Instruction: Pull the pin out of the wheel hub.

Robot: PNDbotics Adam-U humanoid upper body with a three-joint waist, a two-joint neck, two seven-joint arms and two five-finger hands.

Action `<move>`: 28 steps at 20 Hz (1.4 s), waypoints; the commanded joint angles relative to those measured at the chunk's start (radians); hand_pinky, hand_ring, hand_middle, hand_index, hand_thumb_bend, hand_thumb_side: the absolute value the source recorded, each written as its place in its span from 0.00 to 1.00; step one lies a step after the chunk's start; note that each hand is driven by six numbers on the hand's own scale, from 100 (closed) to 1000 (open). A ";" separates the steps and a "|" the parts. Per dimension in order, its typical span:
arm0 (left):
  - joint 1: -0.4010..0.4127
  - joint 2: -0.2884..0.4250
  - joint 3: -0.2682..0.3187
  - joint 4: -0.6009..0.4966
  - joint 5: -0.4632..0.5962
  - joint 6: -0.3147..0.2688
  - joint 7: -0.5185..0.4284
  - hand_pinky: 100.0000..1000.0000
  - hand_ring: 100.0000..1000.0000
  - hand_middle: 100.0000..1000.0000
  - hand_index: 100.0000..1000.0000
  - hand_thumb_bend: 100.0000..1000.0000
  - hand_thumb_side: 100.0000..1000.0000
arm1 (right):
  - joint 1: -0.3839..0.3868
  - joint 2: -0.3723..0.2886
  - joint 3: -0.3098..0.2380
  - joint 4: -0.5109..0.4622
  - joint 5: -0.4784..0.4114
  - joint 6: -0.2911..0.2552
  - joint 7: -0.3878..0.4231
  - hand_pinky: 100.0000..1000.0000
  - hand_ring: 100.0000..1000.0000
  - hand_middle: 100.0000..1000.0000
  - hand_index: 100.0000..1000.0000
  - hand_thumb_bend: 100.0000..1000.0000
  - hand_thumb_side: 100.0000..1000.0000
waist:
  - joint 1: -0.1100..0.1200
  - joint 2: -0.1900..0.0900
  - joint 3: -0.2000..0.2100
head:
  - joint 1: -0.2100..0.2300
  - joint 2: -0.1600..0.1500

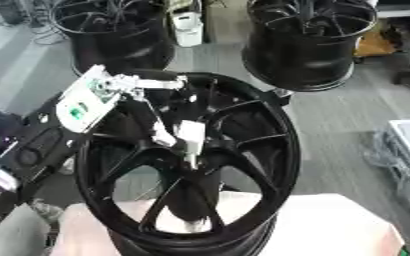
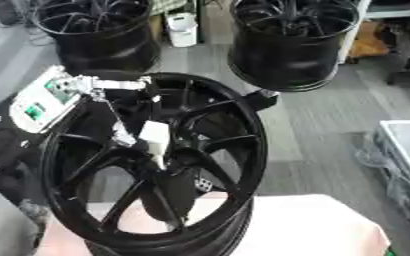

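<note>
A pale pink worktop [image 1: 331, 225] fills the near edge, smooth and matte. On it stands a black wheel hub [image 1: 270, 150], tilted up so its open face looks toward the camera. Its glossy spokes fan out from a dark centre, and the deep rim catches faint highlights.

The left hand [image 1: 160, 130] reaches in from the upper left over the rim. The wrist carries a flat white plate with green patches, and thin silver fingers [image 2: 121, 131] run down toward the hub's centre. There they meet a small pale pin [image 1: 191, 137], a blocky white head with a slim stem pointing down into the centre. The fingers look curled in against the pin's head, apparently pinching it, though the contact is blurred. The right hand shows in neither view.

The pin seems still seated, so the pull is likely just starting. To do it well, the hand should probably draw the pin straight back along its own stem, away from the hub's face, not sideways. A slanted pull could jam the stem or tip the wheel on the worktop. The spokes close beside the fingers leave little room, so a slow, straight retreat through the same gap looks safest.

Beyond the worktop lies a grey plank floor [image 1: 340, 110]. Two more black rims [image 1: 305, 45] stand on the floor at the far side, one left and one right, with a small white container [image 1: 188, 27] between them.
</note>
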State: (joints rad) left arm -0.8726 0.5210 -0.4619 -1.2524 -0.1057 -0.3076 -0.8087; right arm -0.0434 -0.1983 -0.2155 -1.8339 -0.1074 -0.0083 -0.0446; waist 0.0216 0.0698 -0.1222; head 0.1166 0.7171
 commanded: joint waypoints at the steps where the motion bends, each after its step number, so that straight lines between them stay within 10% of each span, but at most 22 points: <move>1: -0.025 0.034 0.023 -0.030 0.008 -0.052 -0.052 0.36 0.27 0.39 0.50 0.54 0.19 | -0.007 -0.014 -0.006 -0.009 -0.003 -0.001 0.001 0.70 0.78 0.79 0.93 0.00 0.73 | -0.004 -0.013 0.001 | -0.003 -0.013; 5: -0.026 0.039 0.022 -0.039 -0.011 -0.068 -0.049 0.45 0.40 0.65 0.77 0.84 0.33 | -0.007 -0.014 -0.007 -0.009 -0.004 -0.001 0.001 0.70 0.78 0.79 0.93 0.00 0.73 | -0.004 -0.013 0.002 | -0.003 -0.014; 11: -0.024 0.032 -0.001 -0.034 -0.077 -0.118 -0.095 0.48 0.43 0.73 0.83 0.82 0.33 | -0.007 -0.014 -0.006 -0.009 -0.004 0.000 0.002 0.70 0.78 0.79 0.93 0.00 0.74 | -0.004 -0.013 0.000 | -0.002 -0.015; 20: -0.019 0.012 0.003 -0.010 -0.196 -0.161 -0.085 0.37 0.28 0.45 0.60 0.63 0.22 | -0.006 -0.013 -0.006 -0.008 -0.005 0.000 0.003 0.70 0.78 0.79 0.93 0.00 0.74 | -0.003 -0.012 -0.003 | -0.002 -0.014; 28: -0.026 0.006 0.021 -0.007 -0.131 -0.067 0.047 0.28 0.18 0.26 0.41 0.38 0.20 | -0.006 -0.012 -0.006 -0.008 -0.005 0.001 0.002 0.70 0.78 0.79 0.93 0.00 0.74 | -0.003 -0.012 -0.002 | -0.004 -0.014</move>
State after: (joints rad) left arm -0.8742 0.5106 -0.4598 -1.2459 -0.2554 -0.3605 -0.7517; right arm -0.0433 -0.1979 -0.2156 -1.8338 -0.1076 -0.0081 -0.0443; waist 0.0216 0.0698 -0.1236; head 0.1132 0.7104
